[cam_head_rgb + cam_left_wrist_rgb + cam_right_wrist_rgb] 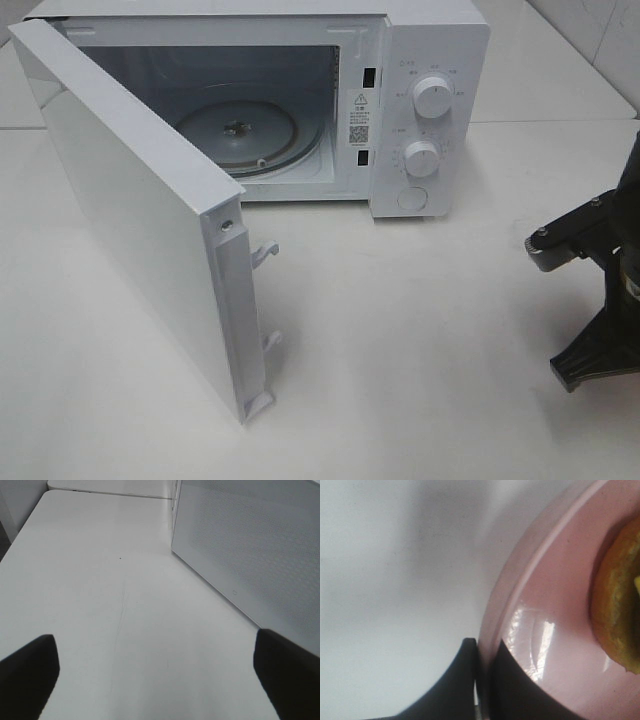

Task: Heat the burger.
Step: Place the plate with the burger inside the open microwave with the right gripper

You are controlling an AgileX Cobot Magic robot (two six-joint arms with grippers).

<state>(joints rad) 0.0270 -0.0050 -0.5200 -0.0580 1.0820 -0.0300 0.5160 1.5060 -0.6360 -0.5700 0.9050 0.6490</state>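
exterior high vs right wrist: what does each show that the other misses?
Exterior high only: the microwave, its door swung open, a bare glass turntable inside, and two knobs. Right wrist only: the right gripper shut on the rim of the pink plate, with the burger on it. Both: the white table.

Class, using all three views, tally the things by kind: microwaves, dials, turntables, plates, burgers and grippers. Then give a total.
Microwave: 1
Dials: 2
Turntable: 1
Plate: 1
Burger: 1
Grippers: 2
Total: 8
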